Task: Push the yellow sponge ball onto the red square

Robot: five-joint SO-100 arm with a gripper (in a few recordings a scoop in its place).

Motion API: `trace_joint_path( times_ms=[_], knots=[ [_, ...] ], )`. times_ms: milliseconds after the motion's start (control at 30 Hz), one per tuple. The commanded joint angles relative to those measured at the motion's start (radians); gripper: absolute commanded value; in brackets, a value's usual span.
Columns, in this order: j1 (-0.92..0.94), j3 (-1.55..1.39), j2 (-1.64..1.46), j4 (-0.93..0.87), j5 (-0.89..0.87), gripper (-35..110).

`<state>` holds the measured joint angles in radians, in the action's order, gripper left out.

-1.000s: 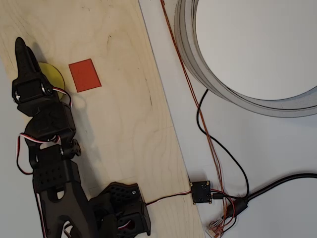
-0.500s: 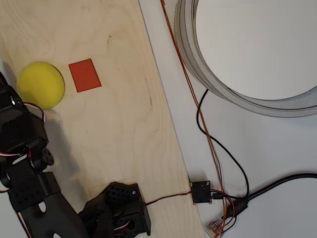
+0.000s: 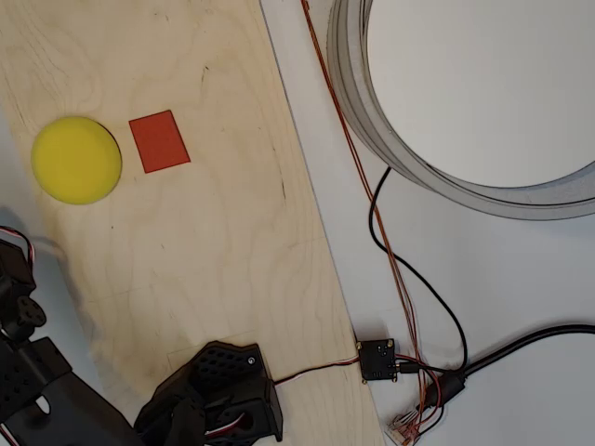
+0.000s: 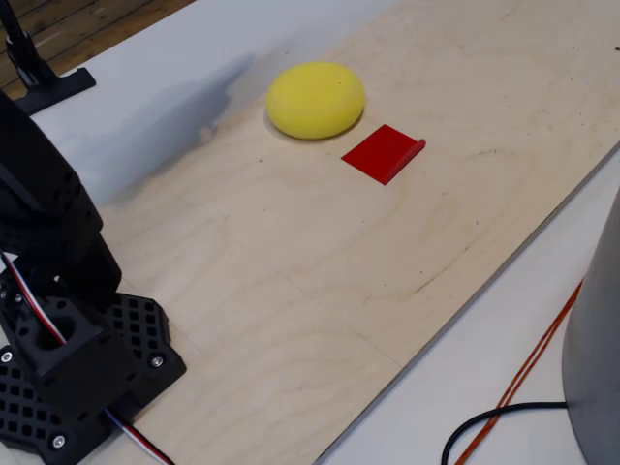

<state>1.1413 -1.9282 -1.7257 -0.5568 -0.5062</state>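
Yellow sponge ball [image 3: 76, 159] sits just beside the red square [image 3: 159, 141], not on it; I should nudge its far side gently squareward. My gripper's opening I cannot tell.

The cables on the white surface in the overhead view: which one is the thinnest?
The thin orange wire, running from the top edge down to the small black board. The black cables beside it are clearly thicker.

The ball [image 3: 76, 160] is plain bright yellow, the square [image 3: 159, 141] orange-red, the board [image 3: 223, 232] pale grained wood, the arm [image 4: 58, 320] black.
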Motion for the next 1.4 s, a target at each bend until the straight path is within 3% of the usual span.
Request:
trace_joint_path(
  times_ms=[0, 333, 1367],
  knots=[
    [0.009, -0.017, -0.071, -0.040, -0.037, 20],
    [0.026, -0.150, -0.098, -0.035, -0.057, 20],
    [0.121, -0.067, 0.170, 0.150, 0.017, 19]
  ],
)
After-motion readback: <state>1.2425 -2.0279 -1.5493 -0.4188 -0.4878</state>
